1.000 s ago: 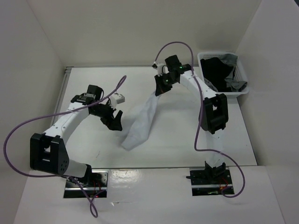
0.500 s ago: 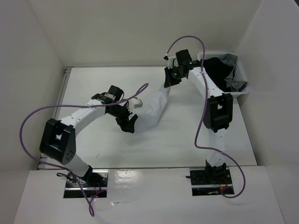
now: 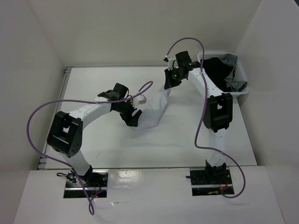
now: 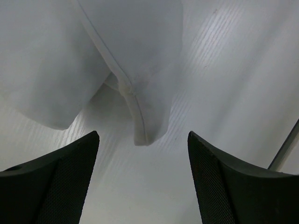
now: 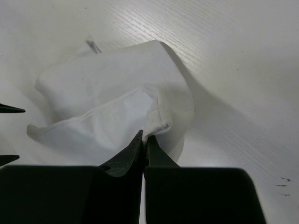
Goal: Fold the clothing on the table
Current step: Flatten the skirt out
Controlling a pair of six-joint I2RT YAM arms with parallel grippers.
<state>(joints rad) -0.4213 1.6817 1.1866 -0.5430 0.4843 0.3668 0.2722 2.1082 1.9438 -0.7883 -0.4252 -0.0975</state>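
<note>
Right gripper (image 5: 144, 136) pinched shut on a hemmed edge of the clothing (image 5: 107, 102); left gripper (image 4: 142, 135) jaws wide apart, nothing held.
Item, as I read it from my station: the white garment hangs from the right pinch and drapes down onto the table (image 3: 93, 84), bunched near mid-table. One hemmed fold tip lies just ahead of the left jaws, not between them. From above, the left arm's black wrist covers the cloth's near-left edge, so I cannot see that edge there. Its purple cable (image 3: 145, 86) arcs just beside the garment. Further out, a white slatted basket (image 3: 202, 58) sits at the far right corner, well apart from the cloth, holding a black garment (image 3: 217, 70) and a grey garment (image 3: 235, 85).
</note>
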